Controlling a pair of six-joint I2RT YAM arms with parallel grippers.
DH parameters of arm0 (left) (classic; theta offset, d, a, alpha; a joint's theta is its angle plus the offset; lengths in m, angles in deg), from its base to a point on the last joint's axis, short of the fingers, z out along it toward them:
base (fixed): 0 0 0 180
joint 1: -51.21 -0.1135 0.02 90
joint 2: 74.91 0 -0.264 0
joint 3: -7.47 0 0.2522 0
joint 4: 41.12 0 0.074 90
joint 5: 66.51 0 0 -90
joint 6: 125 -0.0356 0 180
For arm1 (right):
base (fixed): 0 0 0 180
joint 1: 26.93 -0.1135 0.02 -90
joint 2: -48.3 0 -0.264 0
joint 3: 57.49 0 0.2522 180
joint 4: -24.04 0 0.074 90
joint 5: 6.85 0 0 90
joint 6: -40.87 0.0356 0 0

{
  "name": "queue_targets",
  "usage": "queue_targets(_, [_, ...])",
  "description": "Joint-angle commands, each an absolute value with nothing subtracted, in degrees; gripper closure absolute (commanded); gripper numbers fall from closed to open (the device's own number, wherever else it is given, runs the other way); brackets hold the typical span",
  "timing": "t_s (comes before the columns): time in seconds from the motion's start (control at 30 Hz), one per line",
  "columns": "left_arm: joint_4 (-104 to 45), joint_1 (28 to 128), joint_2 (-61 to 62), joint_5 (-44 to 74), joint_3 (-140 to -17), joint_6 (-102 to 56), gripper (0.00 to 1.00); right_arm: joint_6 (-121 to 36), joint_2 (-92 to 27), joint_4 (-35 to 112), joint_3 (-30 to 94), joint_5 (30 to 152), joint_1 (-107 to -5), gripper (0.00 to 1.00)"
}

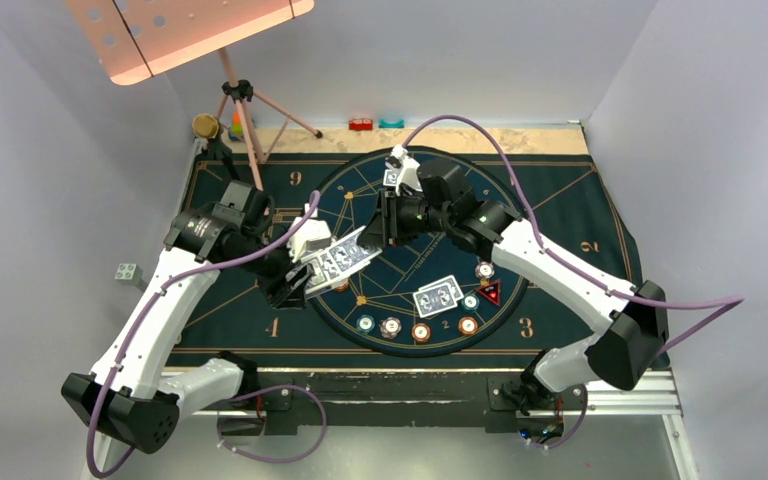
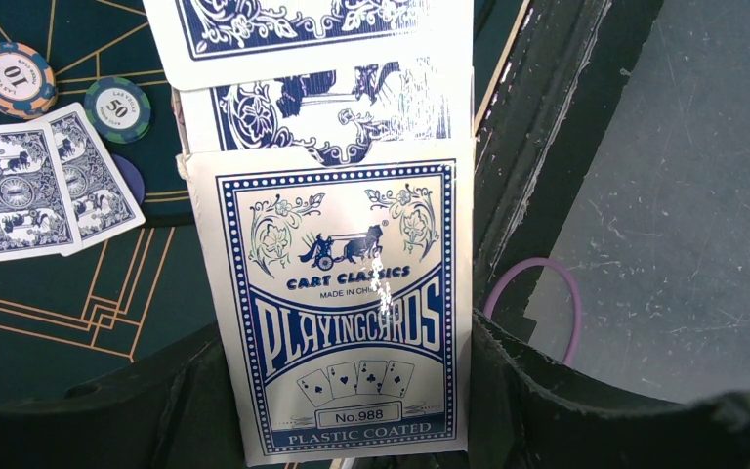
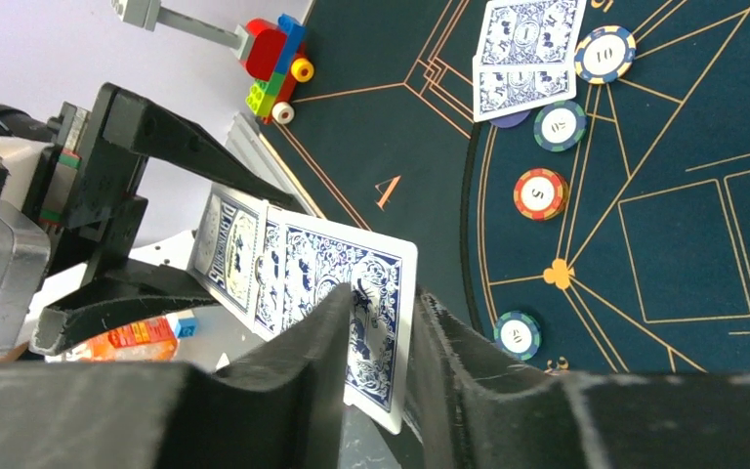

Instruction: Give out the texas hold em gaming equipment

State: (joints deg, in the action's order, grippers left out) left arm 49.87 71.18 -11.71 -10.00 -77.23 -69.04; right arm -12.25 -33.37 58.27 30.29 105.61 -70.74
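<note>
**One card to be drawn from the box**

The left gripper (image 2: 337, 391) was clamped on the card box (image 2: 342, 293), holding it above the table mat (image 1: 560, 200) with its mouth turned toward the other arm. The box was the only container in view. Two blue-backed cards (image 2: 332, 117) stuck partway out of its open mouth, fanned one over the other; how many more lay inside could not be seen.

The right gripper (image 3: 381, 298) had its jaws narrowly apart with the corner of the foremost card (image 3: 332, 254) between them, not visibly pinching it. As I judged it, doing the step well meant closing on that one card only, near its free corner. The card then had to be drawn straight out along its own plane while the box was held firm, so the card beneath did not follow.

Further right, a dealt pair (image 1: 437, 295) lay face down on the mat. Poker chips (image 1: 420, 332) curved below it, and the red triangular marker (image 1: 489, 292) lay just beside.
</note>
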Motion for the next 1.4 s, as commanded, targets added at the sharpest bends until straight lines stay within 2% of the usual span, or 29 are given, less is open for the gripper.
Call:
queue_targets(0.0, [48.7,71.3,-12.6,-12.1,-78.6,-69.4,1.0,-13.9,-31.8,59.3,33.5,104.0,-70.6,0.73])
queue_targets(0.13, [48.8,71.3,-12.7,-12.1,-78.6,-69.4,1.0,-14.6,-31.7,60.6,34.5,103.0,-70.6,0.83])
queue_targets(0.47, [48.8,71.3,-12.7,-12.3,-78.6,-69.3,1.0,-17.1,-31.3,62.7,37.3,99.9,-70.6,0.85])
queue_targets(0.57, [48.7,71.3,-12.7,-12.3,-78.6,-69.3,1.0,-16.2,-30.8,61.8,37.7,103.3,-70.6,0.9])
queue_targets(0.67, [48.8,71.3,-12.7,-12.3,-78.5,-69.3,1.0,-15.3,-29.9,61.1,39.1,105.1,-70.6,1.0])
queue_targets(0.93, [49.1,71.3,-13.2,-12.1,-77.9,-69.6,1.0,-18.1,-26.7,66.2,44.3,100.5,-68.3,1.0])
queue_targets(1.03, [49.4,71.3,-13.5,-12.1,-77.8,-69.7,1.0,-19.8,-26.3,68.9,44.8,97.0,-66.5,1.0])
queue_targets(1.13, [49.9,71.3,-13.9,-12.1,-77.5,-69.9,1.0,-24.0,-27.2,71.9,45.3,87.9,-66.4,1.0])
queue_targets(1.37, [51.3,71.3,-15.7,-12.0,-76.2,-70.0,1.0,-31.1,-37.7,75.8,47.0,67.1,-66.6,1.0])
